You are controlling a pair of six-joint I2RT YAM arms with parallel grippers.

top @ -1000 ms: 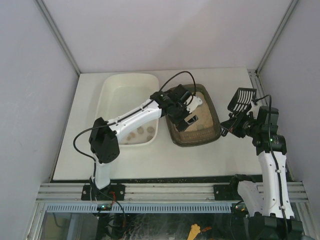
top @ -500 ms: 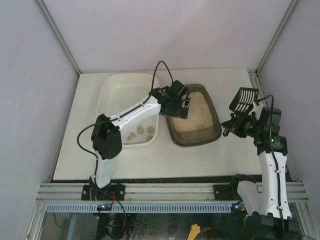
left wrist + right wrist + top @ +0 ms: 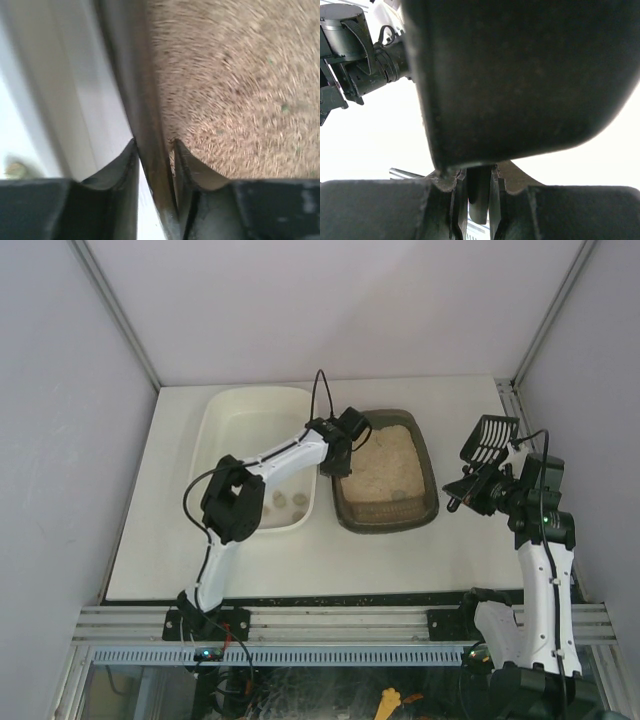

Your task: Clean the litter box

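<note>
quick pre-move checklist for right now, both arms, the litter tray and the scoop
1. Left gripper straddles the left wall of the dark grey-brown translucent plastic litter box: ok, one finger inside, one outside.
2. Fingers pressed against that wall: not yet, still closing.
3. Right gripper shut on the black slotted plastic scoop: ok.
4. Scoop clear of the litter box: ok, held apart, off its right side.
5. Gap between the litter box and the large white rectangular plastic tub: ok, a narrow one.
6. Beige sandy litter free of clumps: no, a greyish lump is in it.
</note>
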